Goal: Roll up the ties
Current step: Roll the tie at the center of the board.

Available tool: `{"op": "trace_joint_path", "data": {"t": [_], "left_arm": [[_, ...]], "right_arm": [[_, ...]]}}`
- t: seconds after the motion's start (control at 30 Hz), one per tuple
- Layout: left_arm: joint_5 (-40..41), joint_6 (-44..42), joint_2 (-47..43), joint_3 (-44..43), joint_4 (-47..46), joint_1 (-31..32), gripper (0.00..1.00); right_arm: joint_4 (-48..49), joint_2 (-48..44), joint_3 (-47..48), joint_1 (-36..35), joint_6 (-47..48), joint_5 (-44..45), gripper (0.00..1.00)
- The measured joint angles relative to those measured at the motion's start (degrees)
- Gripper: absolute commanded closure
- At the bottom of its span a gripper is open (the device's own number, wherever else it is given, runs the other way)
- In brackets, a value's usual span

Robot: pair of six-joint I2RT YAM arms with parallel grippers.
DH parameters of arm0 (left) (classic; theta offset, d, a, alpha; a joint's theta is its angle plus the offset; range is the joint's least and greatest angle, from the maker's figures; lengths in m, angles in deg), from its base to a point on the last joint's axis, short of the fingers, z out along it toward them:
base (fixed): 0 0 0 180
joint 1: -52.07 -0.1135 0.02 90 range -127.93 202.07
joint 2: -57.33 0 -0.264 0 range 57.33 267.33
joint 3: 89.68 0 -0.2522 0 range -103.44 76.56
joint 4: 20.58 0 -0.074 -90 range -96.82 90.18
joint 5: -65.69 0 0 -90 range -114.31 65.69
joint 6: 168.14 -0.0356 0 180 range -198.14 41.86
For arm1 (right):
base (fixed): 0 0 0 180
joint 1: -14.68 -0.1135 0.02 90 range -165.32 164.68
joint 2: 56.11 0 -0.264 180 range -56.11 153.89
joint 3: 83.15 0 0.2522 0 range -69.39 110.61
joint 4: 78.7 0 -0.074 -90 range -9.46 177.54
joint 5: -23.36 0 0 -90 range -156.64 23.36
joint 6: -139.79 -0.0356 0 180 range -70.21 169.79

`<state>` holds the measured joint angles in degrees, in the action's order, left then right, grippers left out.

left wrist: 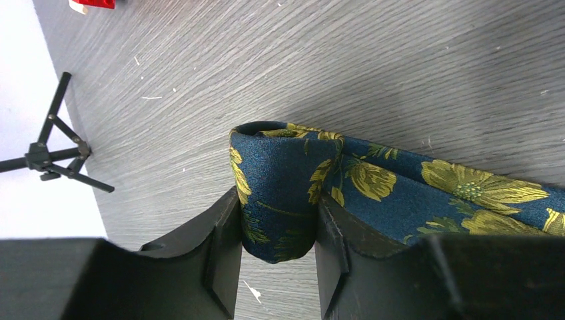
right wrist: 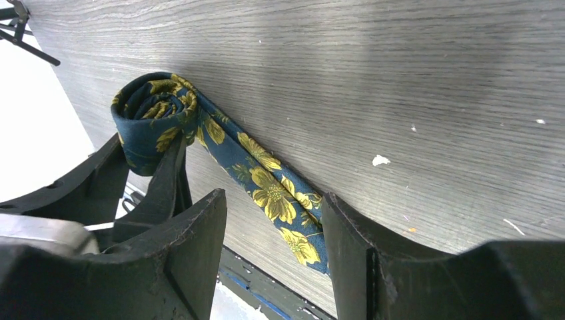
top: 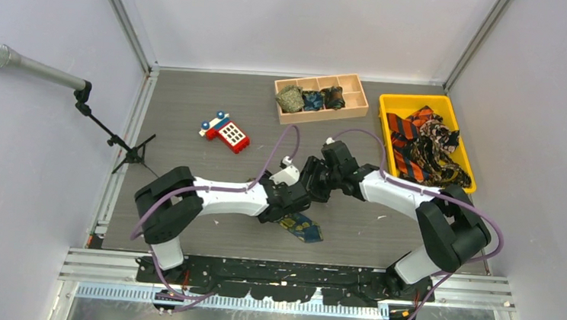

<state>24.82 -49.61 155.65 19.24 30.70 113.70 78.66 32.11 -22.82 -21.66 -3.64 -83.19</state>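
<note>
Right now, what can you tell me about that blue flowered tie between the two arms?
The navy tie looks like smooth woven fabric, patterned with yellow-gold flowers. One end is wound into a tight spiral coil, pinched between the fingers of the left gripper. The unrolled tail lies flat on the grey table, running below the open fingers of the right gripper.

Open table [top: 193,99] far left; toy phone [top: 225,131], mic stand [top: 117,141] bordering.

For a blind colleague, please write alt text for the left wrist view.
The left gripper is shut on the rolled end of a navy tie with yellow flowers; the unrolled rest trails right across the grey table. Black stand legs show at the left edge.
</note>
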Motion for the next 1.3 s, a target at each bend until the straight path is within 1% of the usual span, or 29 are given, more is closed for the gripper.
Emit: {"op": "trace_joint_path", "data": {"t": [0.27, 0.5, 0.67, 0.8, 0.97, 1.3], "left_arm": [[1.8, -0.3, 4.5, -2.4, 1.3, 1.5, 0.72], [1.7, -0.3, 5.5, -3.4, 2.4, 1.7, 0.67], [1.2, -0.3, 5.3, -3.4, 2.4, 1.7, 0.61], [0.0, -0.5, 4.6, -3.4, 2.4, 1.6, 0.55], [-2.8, -0.5, 2.9, -3.0, 2.2, 1.6, 0.50], [-7.4, -0.5, 0.2, -2.7, 1.9, 1.6, 0.48]], "right_arm": [[-0.3, -0.6, -0.9, 0.3, 0.4, 0.0, 0.41], [-0.6, -0.7, -1.2, 0.5, 0.6, 0.0, 0.41], [-0.7, -1.4, -1.2, 0.5, 0.6, 0.0, 0.41], [-0.7, -1.4, -1.2, 0.5, 0.6, 0.0, 0.41], [-0.7, -1.4, -1.2, 0.5, 0.6, 0.0, 0.41], [-1.0, -1.4, -1.0, 0.5, 0.6, 0.0, 0.41]]}}
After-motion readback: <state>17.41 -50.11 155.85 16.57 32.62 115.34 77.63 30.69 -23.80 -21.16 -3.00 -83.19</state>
